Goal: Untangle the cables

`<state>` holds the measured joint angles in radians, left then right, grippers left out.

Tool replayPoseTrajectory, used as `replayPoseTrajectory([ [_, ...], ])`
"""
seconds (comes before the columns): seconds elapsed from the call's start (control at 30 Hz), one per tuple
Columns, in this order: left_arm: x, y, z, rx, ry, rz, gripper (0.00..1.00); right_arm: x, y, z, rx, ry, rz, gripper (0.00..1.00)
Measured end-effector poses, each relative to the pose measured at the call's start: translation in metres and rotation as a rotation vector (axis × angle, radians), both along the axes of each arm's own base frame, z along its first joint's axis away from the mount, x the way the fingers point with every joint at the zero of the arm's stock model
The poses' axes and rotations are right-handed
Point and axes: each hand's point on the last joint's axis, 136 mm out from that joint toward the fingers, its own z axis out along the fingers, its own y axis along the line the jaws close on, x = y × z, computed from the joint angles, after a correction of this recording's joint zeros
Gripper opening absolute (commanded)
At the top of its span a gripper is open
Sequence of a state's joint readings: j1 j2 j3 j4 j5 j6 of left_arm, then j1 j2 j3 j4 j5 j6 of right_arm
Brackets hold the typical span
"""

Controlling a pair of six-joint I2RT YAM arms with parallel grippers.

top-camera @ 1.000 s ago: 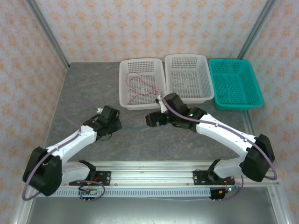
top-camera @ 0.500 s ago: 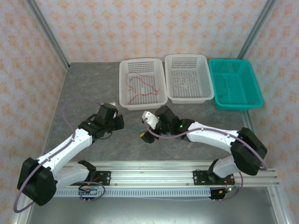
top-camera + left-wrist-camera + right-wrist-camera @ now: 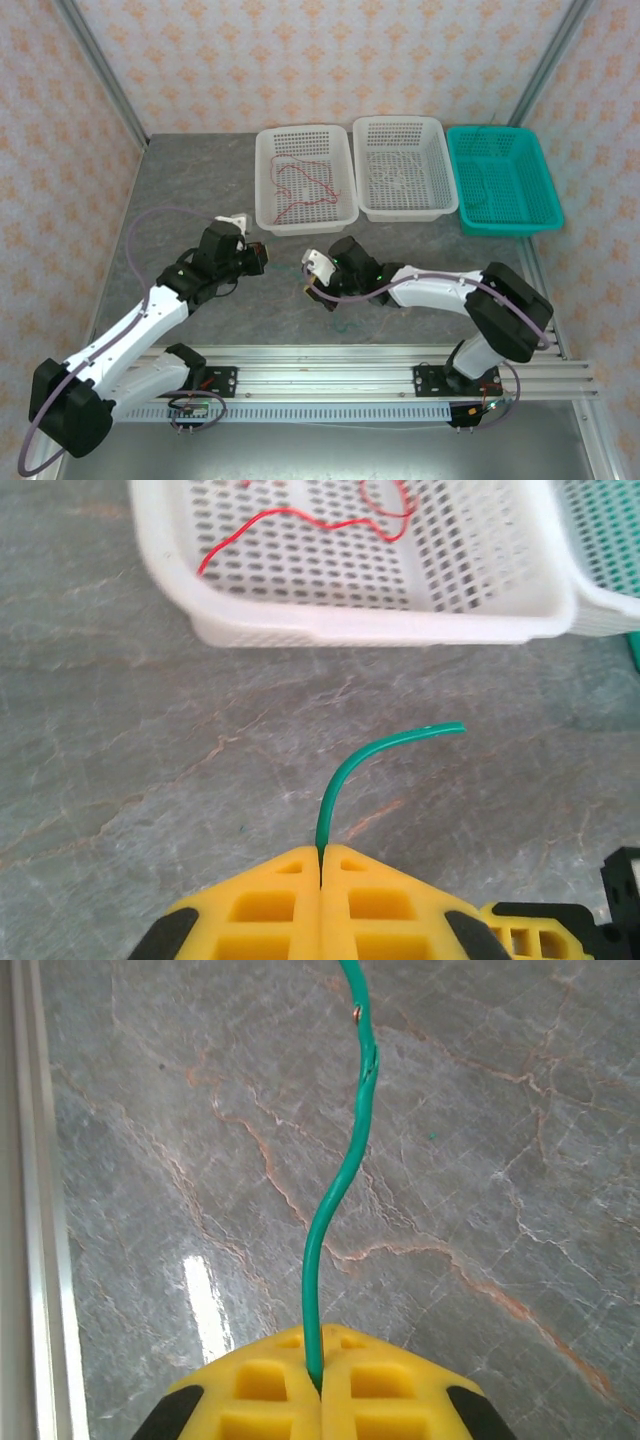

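Note:
A thin teal-green cable (image 3: 345,770) rises from between the yellow fingers of my left gripper (image 3: 321,852), which is shut on it; its free end curls to the right above the grey table. In the right wrist view my right gripper (image 3: 320,1345) is shut on the teal-green cable (image 3: 340,1185), which runs away over the table. From above, the left gripper (image 3: 257,258) and the right gripper (image 3: 312,292) stand close together in front of the baskets. A red cable (image 3: 300,190) lies loose in the left white basket (image 3: 262,190). A faint white cable (image 3: 398,180) lies in the middle white basket (image 3: 400,214).
A teal basket (image 3: 505,228) stands at the back right beside the two white ones. The left white basket's wall (image 3: 380,625) is just ahead of the left gripper. An aluminium rail (image 3: 320,360) runs along the near table edge, and its edge (image 3: 20,1210) lies left of the right gripper.
The right arm swung its gripper down and left from the baskets' edge and closed it on the teal-green cable. The left gripper shifted slightly back and to the right.

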<state>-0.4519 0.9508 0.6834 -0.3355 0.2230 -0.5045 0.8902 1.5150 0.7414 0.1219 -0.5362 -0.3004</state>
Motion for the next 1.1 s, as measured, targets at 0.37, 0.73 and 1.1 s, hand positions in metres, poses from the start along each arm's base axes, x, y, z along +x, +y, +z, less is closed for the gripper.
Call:
replayPoseTrajectory([
  [0.37,-0.024,-0.055,0.054,-0.125,-0.169,-0.309,0.85,0.037,-0.04,0.076,0.226,-0.023,-0.239,0.0],
  [0.73,-0.058,-0.11,0.114,-0.259,-0.324,-0.557,1.0,0.155,-0.182,0.188,0.498,-0.13,-0.944,0.0],
  [1.1,-0.08,-0.123,0.125,-0.275,-0.367,-0.632,1.0,0.266,-0.363,0.271,0.378,-0.472,-1.541,0.0],
])
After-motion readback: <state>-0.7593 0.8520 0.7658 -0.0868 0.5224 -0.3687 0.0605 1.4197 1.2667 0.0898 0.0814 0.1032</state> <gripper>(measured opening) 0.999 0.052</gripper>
